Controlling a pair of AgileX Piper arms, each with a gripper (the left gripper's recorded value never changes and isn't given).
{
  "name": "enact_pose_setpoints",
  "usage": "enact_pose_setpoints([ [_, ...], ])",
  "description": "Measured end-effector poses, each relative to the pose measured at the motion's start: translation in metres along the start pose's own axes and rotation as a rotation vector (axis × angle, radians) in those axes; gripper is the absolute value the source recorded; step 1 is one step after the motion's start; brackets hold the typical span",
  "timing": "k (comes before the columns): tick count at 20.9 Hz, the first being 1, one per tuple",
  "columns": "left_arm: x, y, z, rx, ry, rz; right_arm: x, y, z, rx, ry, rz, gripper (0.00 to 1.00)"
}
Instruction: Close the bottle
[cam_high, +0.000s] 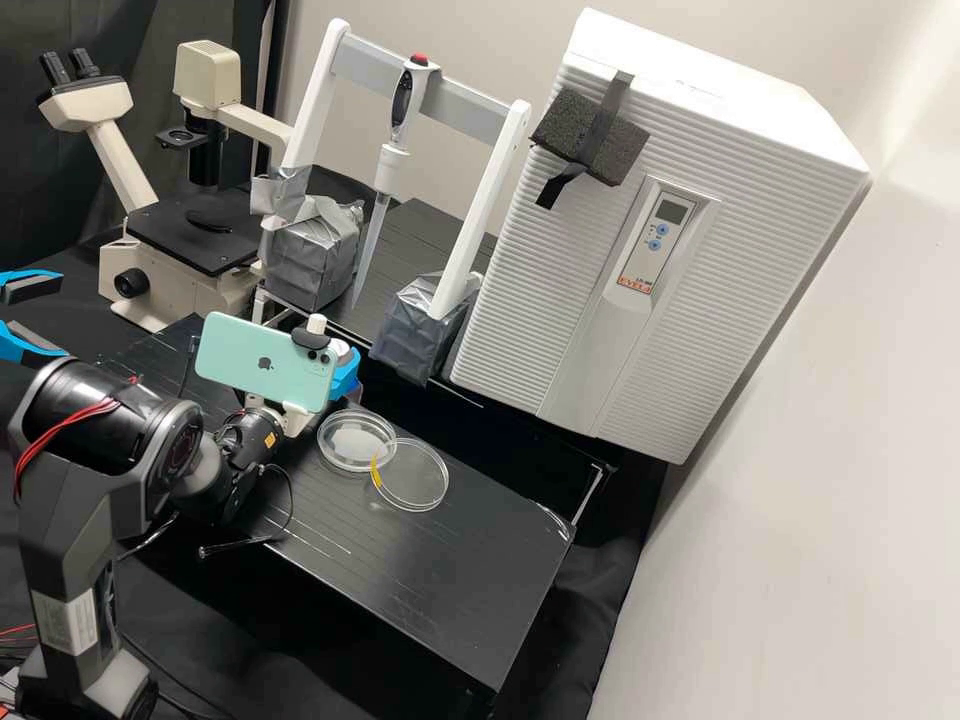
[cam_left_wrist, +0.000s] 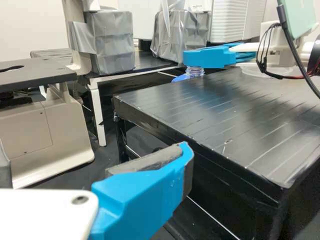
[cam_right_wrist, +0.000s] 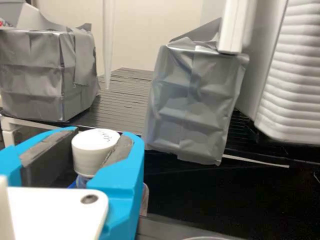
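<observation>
Between the fingers of the right hand (cam_right_wrist: 97, 140) we have the white cap (cam_right_wrist: 95, 146) pinched, seated on the bottle (cam_left_wrist: 193, 72) neck directly under that hand. Looks like the tightening stage. Next needs a wrist twist with slight down-pressure, axis vertical. Left hand (cam_high: 35, 312) spread, holding nothing, well apart, off the surface (cam_left_wrist: 210, 120) edge.

My right tool (cam_right_wrist: 82, 165), clamped on the cap (cam_right_wrist: 95, 142), has a taped grey block (cam_right_wrist: 192, 110) close ahead and a second block (cam_right_wrist: 47, 75) aside, with the pipette tip (cam_right_wrist: 108, 40) hanging between them. The white ribbed cabinet (cam_high: 640, 250) walls off the side beyond. Bare bench (cam_high: 470, 570) surface lies past the two dishes (cam_high: 357, 437). My left tool (cam_high: 25, 312) hangs off the bench edge, the microscope (cam_left_wrist: 35, 125) near.
</observation>
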Motion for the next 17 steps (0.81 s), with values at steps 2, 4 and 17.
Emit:
enact_pose_setpoints([
  [2, 0.0000, 0.0000, 0.0000, 0.000, 0.000, 0.000, 0.0000, -0.0003, -0.0004, -0.018, 0.001, -0.001, 1.00],
  [4, 0.0000, 0.0000, 0.0000, 0.000, 0.000, 0.000, 0.0000, -0.0003, -0.0004, -0.020, 0.001, -0.001, 1.00],
  [17, 0.0000, 0.0000, 0.0000, 0.000, 0.000, 0.000, -0.0016, 0.0019, -0.0051, -0.020, 0.018, 0.006, 1.00],
])
